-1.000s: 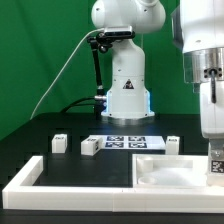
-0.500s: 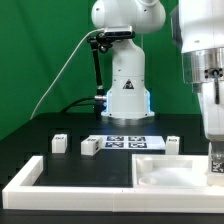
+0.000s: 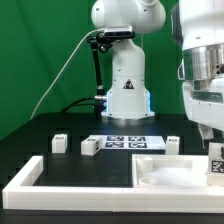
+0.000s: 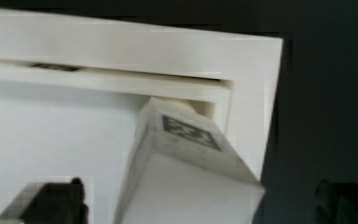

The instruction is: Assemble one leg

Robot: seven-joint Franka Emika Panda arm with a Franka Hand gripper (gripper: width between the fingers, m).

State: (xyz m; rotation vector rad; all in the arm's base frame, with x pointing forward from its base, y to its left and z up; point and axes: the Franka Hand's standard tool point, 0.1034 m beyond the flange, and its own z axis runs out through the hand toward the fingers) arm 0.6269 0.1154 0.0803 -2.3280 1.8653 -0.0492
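one leg [image 3: 214, 162] stands at the exterior view's right edge, in a corner of the big white panel [image 3: 160, 172], and you can see it from the wrist too [image 4: 185, 150]: a slim white plastic block with a square black-and-white tag, leaning a little against the panel's raised rim. your gripper [image 3: 208, 128] hangs just above it, and in the wrist view its two dark fingertips [image 4: 55, 198] sit wide apart on either side of the leg, gripping nothing. three more legs stand well apart on the black table [image 3: 70, 165], behind the long white frame [image 3: 60, 183]: one [image 3: 59, 143] at the exterior view's left, one [image 3: 89, 146] beside the marker board [image 3: 128, 142], one [image 3: 173, 143] past it.

what may go wrong, to my eye: the leg looks tilted and may not be seated, so a nudge from the gripper could tip it or pop it loose. the plastic looks smooth, matte and hard, so it would likely slide rather than catch. whether it is fully home in the corner, you cannot tell from here.
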